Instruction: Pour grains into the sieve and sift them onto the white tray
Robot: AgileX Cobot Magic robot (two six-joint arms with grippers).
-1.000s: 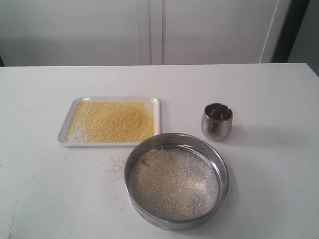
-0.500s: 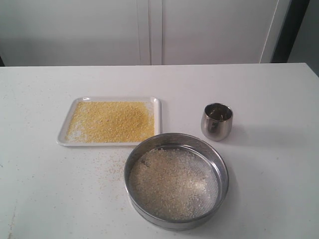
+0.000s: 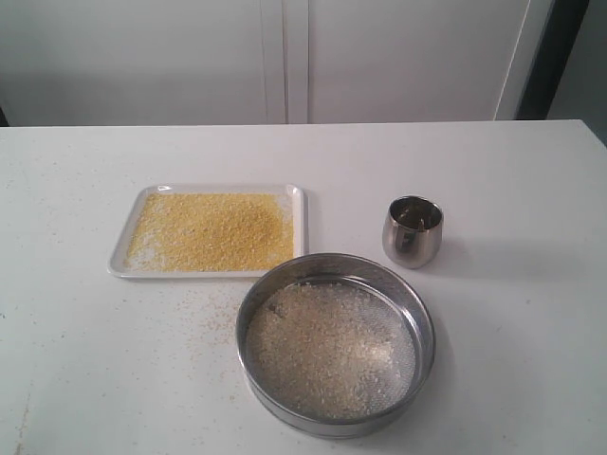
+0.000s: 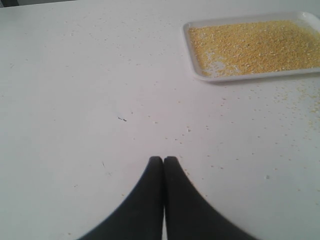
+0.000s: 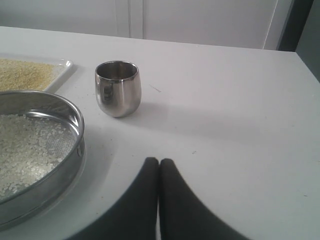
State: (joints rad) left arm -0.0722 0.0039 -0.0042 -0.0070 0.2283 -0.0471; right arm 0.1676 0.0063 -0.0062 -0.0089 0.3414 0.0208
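Observation:
The white tray [image 3: 301,220] lies at the left of the table, covered with fine golden-yellow grains [image 3: 213,230]. In front of it and to the right stands the round steel sieve [image 3: 430,327], holding paler, coarser grains [image 3: 322,351] on its mesh. The tray [image 4: 191,47] also shows in the left wrist view and the sieve [image 5: 65,165] in the right wrist view. My left gripper [image 4: 163,160] is shut and empty over bare table, well short of the tray. My right gripper [image 5: 159,162] is shut and empty beside the sieve. Neither arm appears in the exterior view.
A small rounded steel cup [image 3: 413,230] stands upright to the right of the tray, behind the sieve; it also appears as the cup [image 5: 118,89] in the right wrist view. Stray grains [image 3: 204,318] speckle the table in front of the tray. A white wall runs behind the table.

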